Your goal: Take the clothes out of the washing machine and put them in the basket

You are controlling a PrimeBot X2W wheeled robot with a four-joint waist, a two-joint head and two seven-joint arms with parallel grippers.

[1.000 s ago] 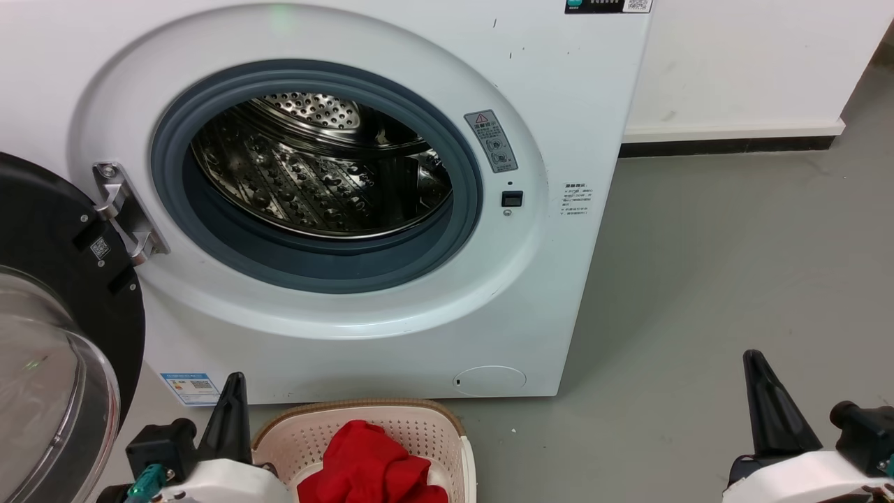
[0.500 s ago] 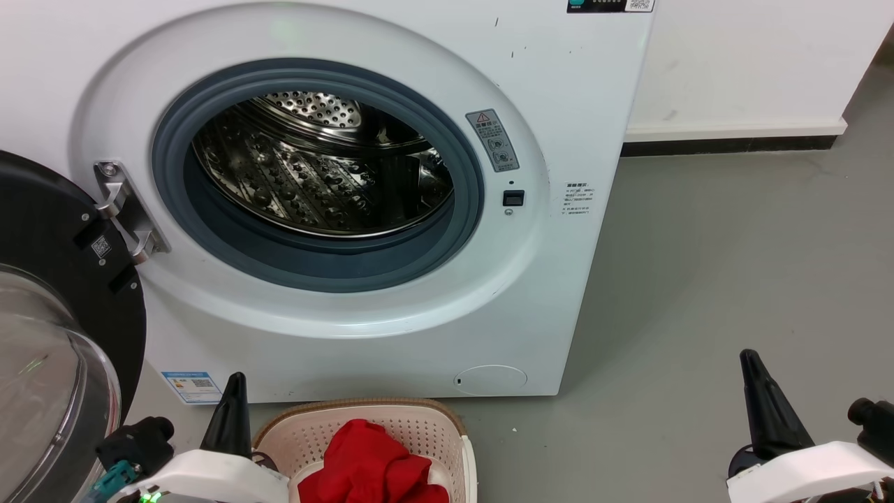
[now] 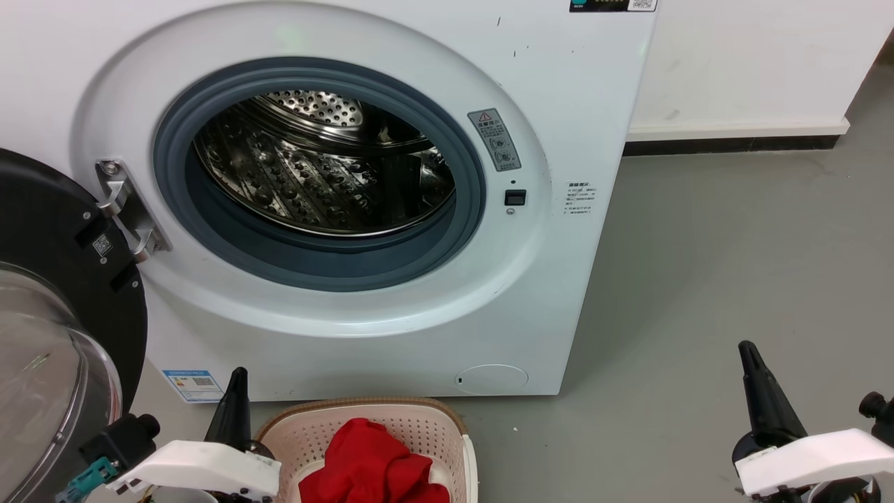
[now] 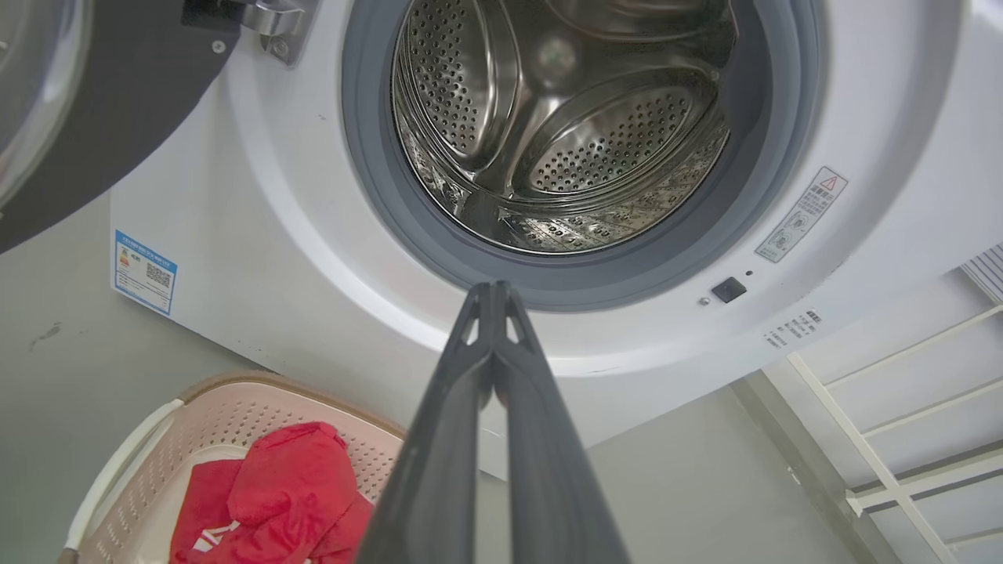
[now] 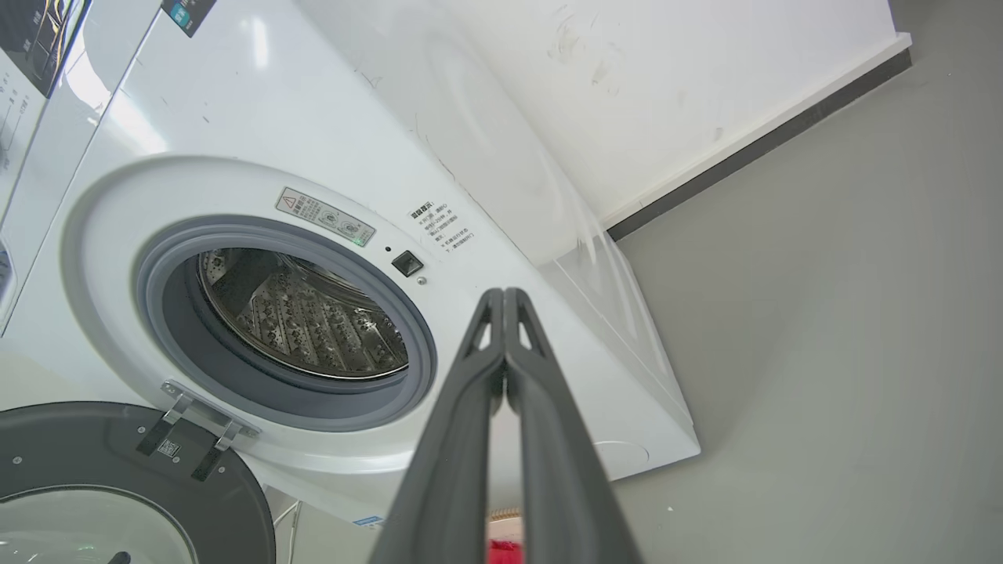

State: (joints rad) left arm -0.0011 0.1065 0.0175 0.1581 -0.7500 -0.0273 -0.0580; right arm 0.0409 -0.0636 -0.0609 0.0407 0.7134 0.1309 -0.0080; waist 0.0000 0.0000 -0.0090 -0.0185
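— Washing machine (image 3: 573,279) at 12 o'clock: anything in the drum (image 3: 321,181)?
— Nothing visible. Red garment (image 3: 363,461) lies in basket (image 3: 426,427) at 6. Left gripper (image 4: 495,291) and right gripper (image 5: 504,296), both closed empty, merely shifted slightly; unloading looks finished.

Head view, change over the last second: the wrist housing behind the left gripper (image 3: 238,377) has swung toward 8 o'clock, and that behind the right gripper (image 3: 746,351) toward 3 o'clock. Both fingertips have edged toward 12 o'clock. The washing machine (image 3: 559,140) sits marginally toward 3 o'clock (camera shift only).
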